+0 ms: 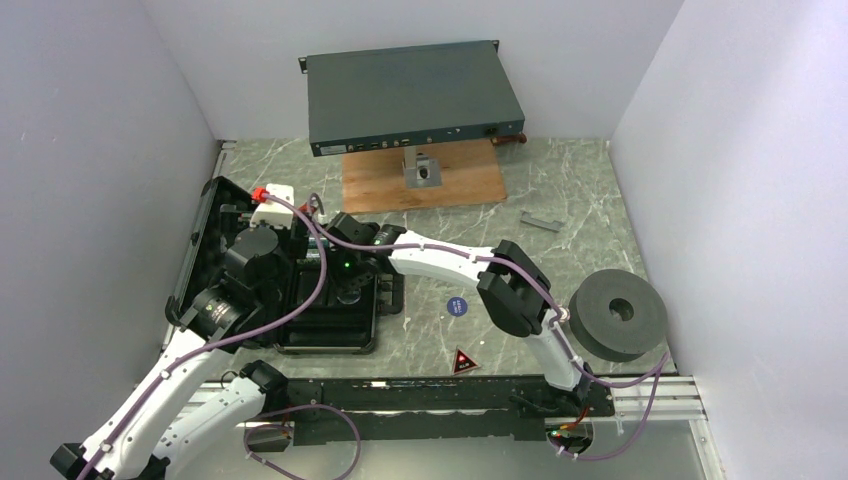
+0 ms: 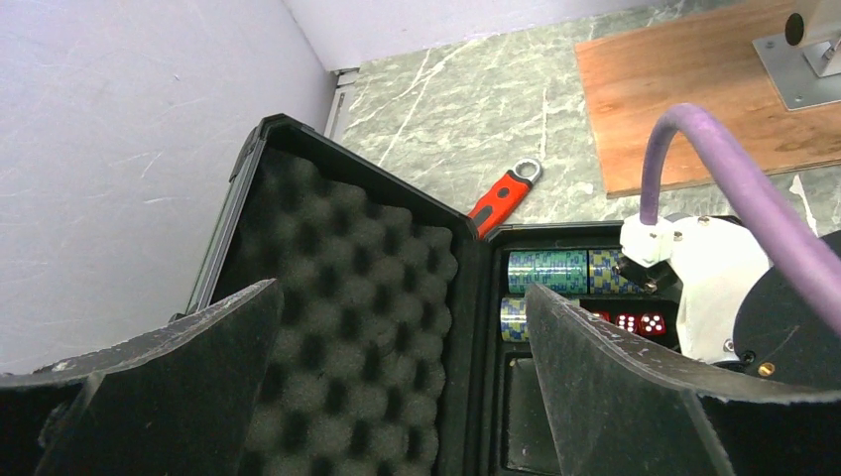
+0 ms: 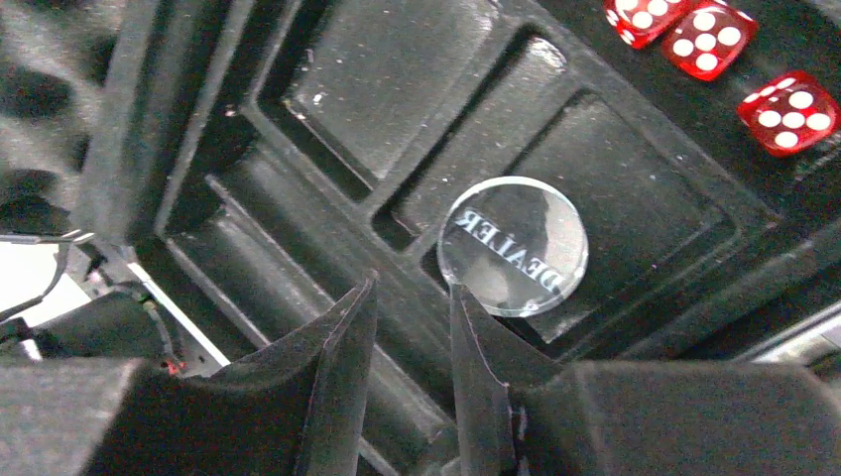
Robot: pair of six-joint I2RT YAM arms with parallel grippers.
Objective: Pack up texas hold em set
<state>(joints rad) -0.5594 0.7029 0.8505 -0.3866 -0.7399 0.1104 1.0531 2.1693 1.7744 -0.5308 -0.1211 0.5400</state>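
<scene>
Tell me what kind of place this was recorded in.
Probably a robotics lab test cell: plain white walls box in a marble-patterned tabletop, two robot arms sit on a black rail at its near edge, and a grey rack unit stands at the back.

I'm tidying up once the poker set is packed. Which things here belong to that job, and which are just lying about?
Belong: black case, chip stacks, red dice, clear dealer button, blue disc, red triangle marker.
Lying about: grey rack unit, foam ring, wooden board, red-handled tool.
</scene>
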